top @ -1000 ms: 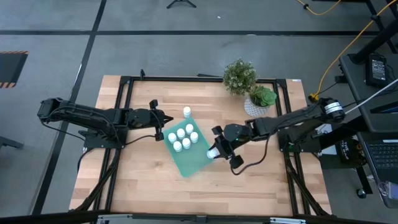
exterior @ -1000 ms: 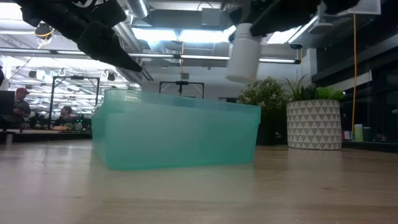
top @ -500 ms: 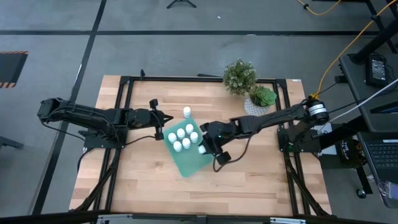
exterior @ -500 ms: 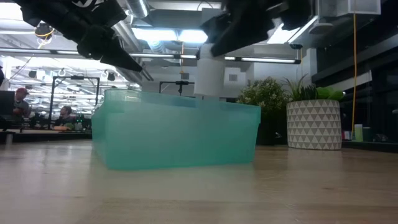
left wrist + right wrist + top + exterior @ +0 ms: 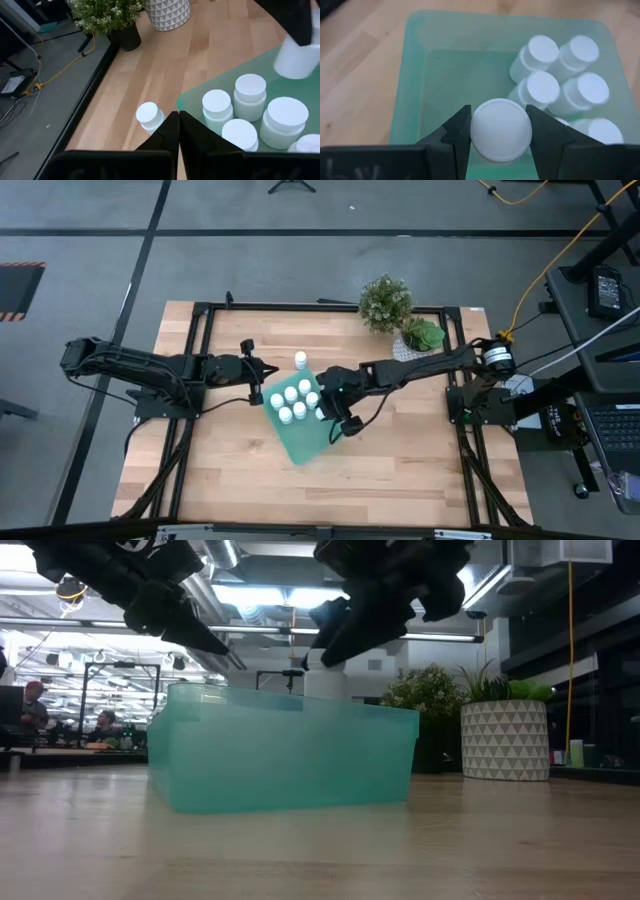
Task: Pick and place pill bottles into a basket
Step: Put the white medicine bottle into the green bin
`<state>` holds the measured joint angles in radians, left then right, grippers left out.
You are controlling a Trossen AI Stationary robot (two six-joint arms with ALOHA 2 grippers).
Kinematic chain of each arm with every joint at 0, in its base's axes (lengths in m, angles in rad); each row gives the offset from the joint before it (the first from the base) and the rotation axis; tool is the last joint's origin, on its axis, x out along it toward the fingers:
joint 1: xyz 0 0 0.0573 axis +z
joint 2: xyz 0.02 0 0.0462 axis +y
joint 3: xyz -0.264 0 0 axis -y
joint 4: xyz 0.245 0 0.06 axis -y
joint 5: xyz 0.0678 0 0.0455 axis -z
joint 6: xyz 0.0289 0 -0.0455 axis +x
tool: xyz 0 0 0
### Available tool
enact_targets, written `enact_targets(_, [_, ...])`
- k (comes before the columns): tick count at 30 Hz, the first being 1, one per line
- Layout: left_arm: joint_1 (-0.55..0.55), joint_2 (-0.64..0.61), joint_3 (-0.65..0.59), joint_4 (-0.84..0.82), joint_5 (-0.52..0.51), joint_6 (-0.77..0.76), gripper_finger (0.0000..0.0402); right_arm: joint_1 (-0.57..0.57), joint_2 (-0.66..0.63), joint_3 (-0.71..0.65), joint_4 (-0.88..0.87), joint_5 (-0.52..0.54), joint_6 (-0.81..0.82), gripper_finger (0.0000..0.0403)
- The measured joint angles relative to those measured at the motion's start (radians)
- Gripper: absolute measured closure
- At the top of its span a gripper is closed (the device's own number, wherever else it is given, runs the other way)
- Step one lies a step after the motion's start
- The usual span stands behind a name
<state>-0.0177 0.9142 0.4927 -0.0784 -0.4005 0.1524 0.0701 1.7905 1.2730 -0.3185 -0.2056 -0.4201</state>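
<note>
The teal basket [image 5: 305,438] lies mid-table and holds several white pill bottles [image 5: 292,395] standing on their bases at its far-left end. One more bottle [image 5: 300,360] stands on the table beyond the basket; it also shows in the left wrist view [image 5: 149,116]. My right gripper [image 5: 328,412] is over the basket, shut on a pill bottle [image 5: 500,131]. My left gripper [image 5: 258,385] hovers shut and empty by the basket's far-left corner. My right gripper pinches the bottle's upper part, at its cap [image 5: 476,131], between its two fingers, one on each side. The fingers point down from above. The bottle stands upright, its lower part [image 5: 325,688] sunk below the basket's rim; whether it touches the basket's floor I cannot tell.
A bushy plant in a dark pot [image 5: 385,302] and a white patterned plant pot [image 5: 418,340] stand at the table's far right. The patterned pot also shows in the low view [image 5: 505,740]. Black frame rails [image 5: 200,320] run along the table's edges. Bare wood lies on the near side.
My right gripper has carried the bottle toward the table's left, from beside the basket's right edge to over its inside, and down, so that the bottle now dips below the rim. The bottle has stayed upright.
</note>
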Motion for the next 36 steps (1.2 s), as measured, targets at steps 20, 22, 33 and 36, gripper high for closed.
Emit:
enact_targets(20, [0.000,0.000,0.000,0.000,-0.001,0.000,0.0397,-0.015,0.000,-0.145,0.185,0.031,0.034,0.0251])
enact_targets(22, [0.000,0.000,0.000,0.000,-0.001,0.000,0.0396,-0.015,0.000,-0.149,0.196,0.031,0.036,0.0251])
enact_targets(33, [0.000,0.000,0.000,0.000,-0.001,0.000,0.0399,-0.019,0.055,-0.150,0.221,0.030,0.079,0.0251])
enact_targets(36, [0.000,0.000,0.000,0.000,-0.001,0.000,0.0399,-0.022,0.060,-0.150,0.228,0.030,0.082,0.0251])
